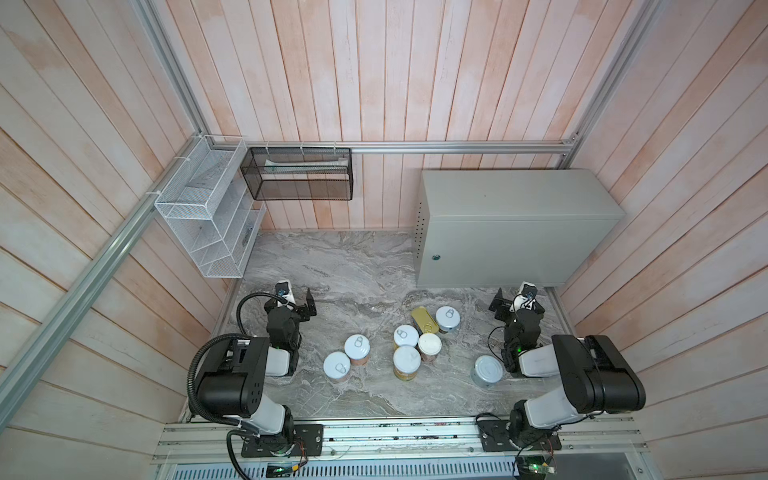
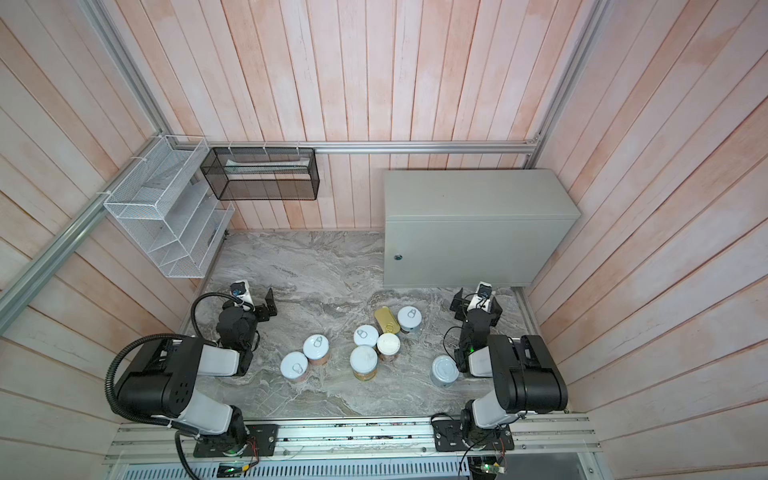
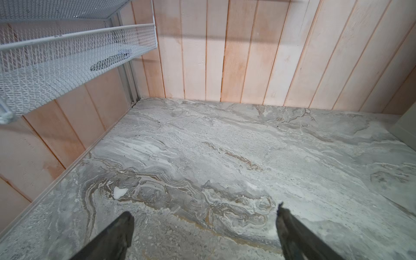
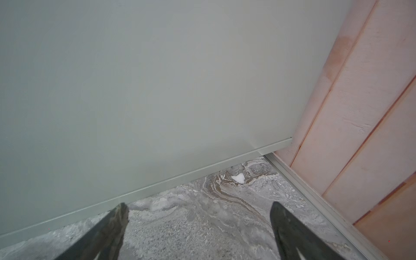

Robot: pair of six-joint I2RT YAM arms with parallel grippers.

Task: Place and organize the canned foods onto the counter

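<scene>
Canned foods (image 1: 407, 360) on marbled slab (image 1: 332, 266) before counter (image 1: 519, 195); left fingers (image 3: 112, 236) and right fingers (image 4: 292, 231) wide, empty.

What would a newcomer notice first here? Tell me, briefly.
The canned foods stand clustered in the middle of the grey marbled slab, none yet on the counter, the big pale grey-green box at the back right. The left gripper and right gripper flank them, jaws open and empty.
</scene>
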